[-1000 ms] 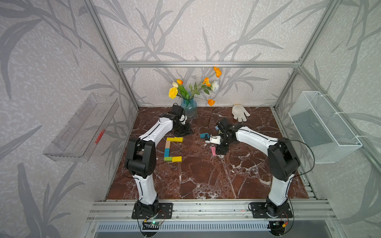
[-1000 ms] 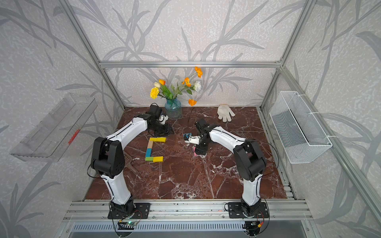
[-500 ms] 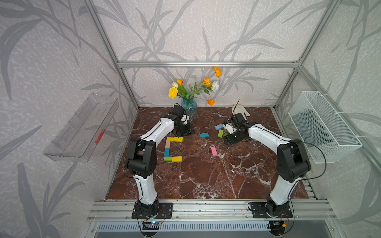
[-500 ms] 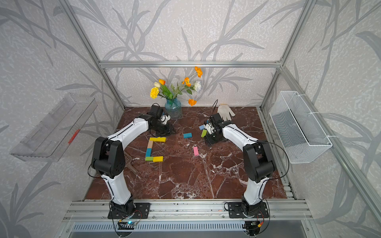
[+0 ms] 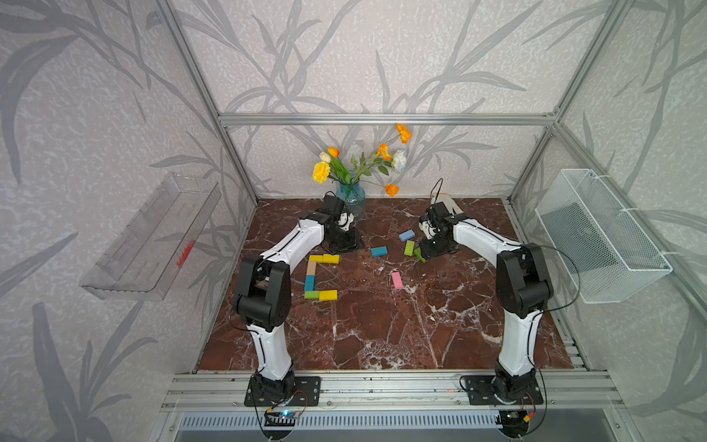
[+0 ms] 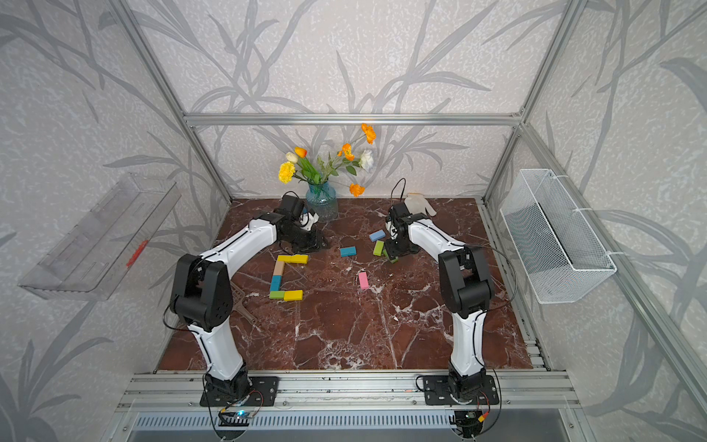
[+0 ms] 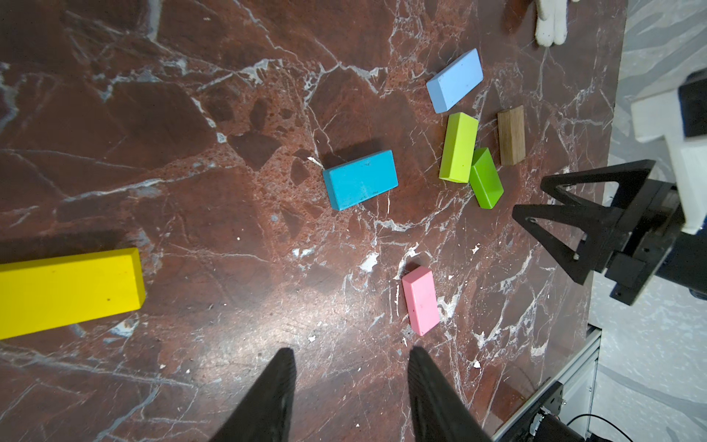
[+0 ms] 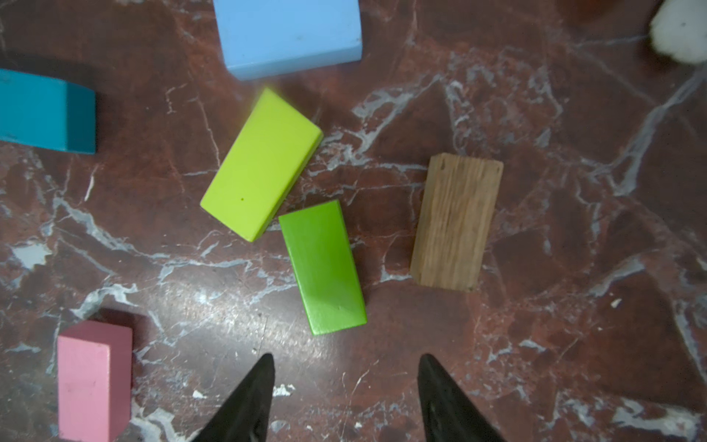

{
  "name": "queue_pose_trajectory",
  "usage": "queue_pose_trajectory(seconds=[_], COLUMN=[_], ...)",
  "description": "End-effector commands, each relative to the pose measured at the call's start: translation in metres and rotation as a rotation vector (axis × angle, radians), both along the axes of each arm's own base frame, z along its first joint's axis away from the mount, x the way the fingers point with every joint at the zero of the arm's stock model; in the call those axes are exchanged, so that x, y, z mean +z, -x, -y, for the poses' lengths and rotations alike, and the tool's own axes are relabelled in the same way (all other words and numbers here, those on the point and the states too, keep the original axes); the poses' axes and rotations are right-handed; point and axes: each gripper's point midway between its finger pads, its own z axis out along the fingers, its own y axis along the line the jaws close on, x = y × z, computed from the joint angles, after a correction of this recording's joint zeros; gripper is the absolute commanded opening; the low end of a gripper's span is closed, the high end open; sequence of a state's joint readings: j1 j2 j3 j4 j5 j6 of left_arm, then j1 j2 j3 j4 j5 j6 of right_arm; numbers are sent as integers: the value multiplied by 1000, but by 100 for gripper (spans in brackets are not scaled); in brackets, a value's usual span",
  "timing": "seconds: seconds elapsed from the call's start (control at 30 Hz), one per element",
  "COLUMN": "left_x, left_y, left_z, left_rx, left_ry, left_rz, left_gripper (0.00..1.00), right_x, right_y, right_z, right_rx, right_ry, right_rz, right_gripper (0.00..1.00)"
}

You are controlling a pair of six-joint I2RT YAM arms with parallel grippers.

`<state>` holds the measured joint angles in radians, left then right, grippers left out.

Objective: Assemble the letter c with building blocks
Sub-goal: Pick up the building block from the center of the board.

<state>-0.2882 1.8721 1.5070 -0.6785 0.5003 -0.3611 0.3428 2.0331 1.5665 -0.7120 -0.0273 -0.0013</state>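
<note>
The letter c (image 5: 317, 276) lies on the marble by the left arm: a squared outline of yellow, tan, blue and green building blocks. Loose blocks lie to its right: teal (image 5: 378, 251), light blue (image 5: 406, 235), lime (image 8: 262, 164), dark green (image 8: 323, 268), pink (image 5: 397, 279) and brown (image 8: 455, 222). My right gripper (image 8: 346, 361) hangs open just short of the dark green block, holding nothing. My left gripper (image 7: 352, 356) stands open over bare marble beside the C's upper yellow block (image 7: 65, 291), also holding nothing.
A blue vase of flowers (image 5: 350, 195) stands at the back behind the left arm. A white glove (image 6: 419, 203) lies at the back right. A wire basket (image 5: 600, 237) hangs on the right wall, a clear tray (image 5: 153, 237) on the left wall.
My right arm swung from the middle of the table, near the pink block, back to the right over the green blocks, and its jaws narrowed. The left arm stayed still.
</note>
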Motion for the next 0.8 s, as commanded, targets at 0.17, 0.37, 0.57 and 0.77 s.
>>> queue_pose_trajectory(seconds=[0.17, 0.37, 0.57, 0.77], left_x=[-3, -4, -4, -2], left_y=[5, 6, 6, 6], left_z=[7, 8, 8, 8], left_rx=[-16, -18, -15, -14], left_ry=[12, 10, 9, 9], left_rz=[-10, -10, -14, -9], left_gripper=[49, 49, 49, 49], right_x=[-12, -28, -40, -35], right_y=[-6, -7, -2, 6], right_z=[-9, -10, -8, -3], right_rx=[50, 41, 30, 10], right_ry=[-3, -3, 14, 17], right_rz=[-50, -78, -114, -109], right_gripper=[60, 57, 44, 27])
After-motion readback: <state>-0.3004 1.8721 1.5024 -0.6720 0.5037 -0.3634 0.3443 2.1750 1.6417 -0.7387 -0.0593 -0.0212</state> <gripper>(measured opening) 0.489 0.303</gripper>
